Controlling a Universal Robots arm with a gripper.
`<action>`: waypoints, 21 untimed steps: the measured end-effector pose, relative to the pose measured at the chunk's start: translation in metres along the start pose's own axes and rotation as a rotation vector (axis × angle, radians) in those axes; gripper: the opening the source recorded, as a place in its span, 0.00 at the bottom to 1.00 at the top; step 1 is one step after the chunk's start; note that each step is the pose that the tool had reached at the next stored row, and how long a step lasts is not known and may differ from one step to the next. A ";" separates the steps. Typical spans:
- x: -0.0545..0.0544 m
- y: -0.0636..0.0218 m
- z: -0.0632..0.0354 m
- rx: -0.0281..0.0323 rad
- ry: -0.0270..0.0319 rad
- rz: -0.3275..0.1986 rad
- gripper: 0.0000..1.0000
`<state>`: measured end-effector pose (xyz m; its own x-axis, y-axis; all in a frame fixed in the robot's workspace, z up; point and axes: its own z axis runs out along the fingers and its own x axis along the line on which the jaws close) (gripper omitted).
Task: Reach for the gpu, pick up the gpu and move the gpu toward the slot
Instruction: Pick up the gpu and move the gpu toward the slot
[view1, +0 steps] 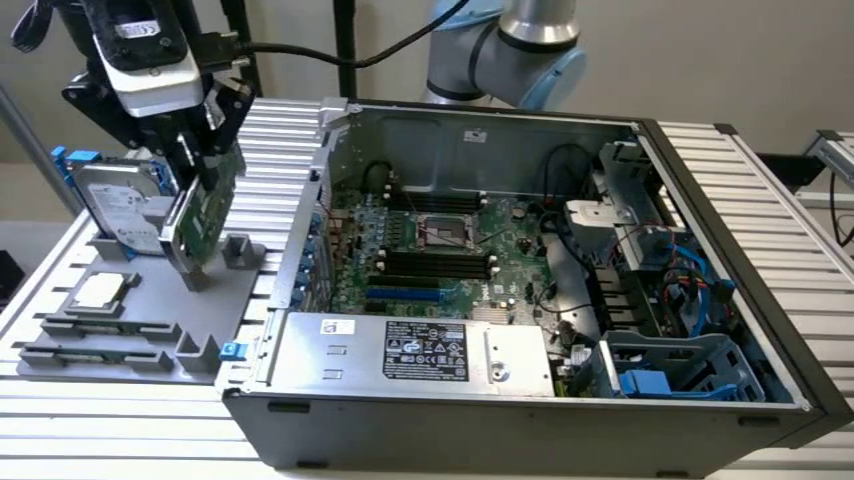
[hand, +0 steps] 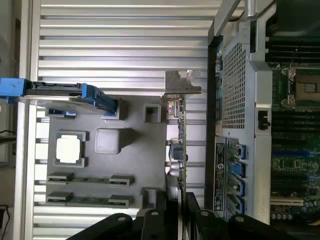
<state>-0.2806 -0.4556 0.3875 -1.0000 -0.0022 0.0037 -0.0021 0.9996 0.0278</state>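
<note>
The gpu (view1: 207, 215) is a green card hanging almost upright under my gripper (view1: 203, 165), above the grey holder tray (view1: 254, 295) at the exterior view's left. In the wrist view the gpu (hand: 176, 145) appears edge-on, its silver bracket (hand: 182, 82) at the far end. It sits just off the tray's grey slotted posts (hand: 152, 112), between them and the computer case. My gripper (hand: 176, 202) is shut on the card's near end, one black finger on each face. The blue expansion slot (view1: 407, 297) lies on the motherboard inside the open case.
A silver hard drive with blue rails (view1: 120, 205) leans upright at the tray's back. A square processor chip (view1: 104, 290) and two memory sticks (view1: 107, 327) lie on the tray. The open case's side wall (view1: 314, 230) stands right next to the card.
</note>
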 end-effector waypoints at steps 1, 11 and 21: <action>-0.003 0.0001 -0.0044 -0.0017 0.0000 0.000 0.26; -0.048 0.0010 -0.0476 -0.0190 0.0021 -0.002 0.26; -0.093 0.0011 -0.0540 -0.0283 0.0058 -0.002 0.26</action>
<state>-0.1872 -0.4558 0.4411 -0.9999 -0.0044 0.0094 -0.0038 0.9984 0.0561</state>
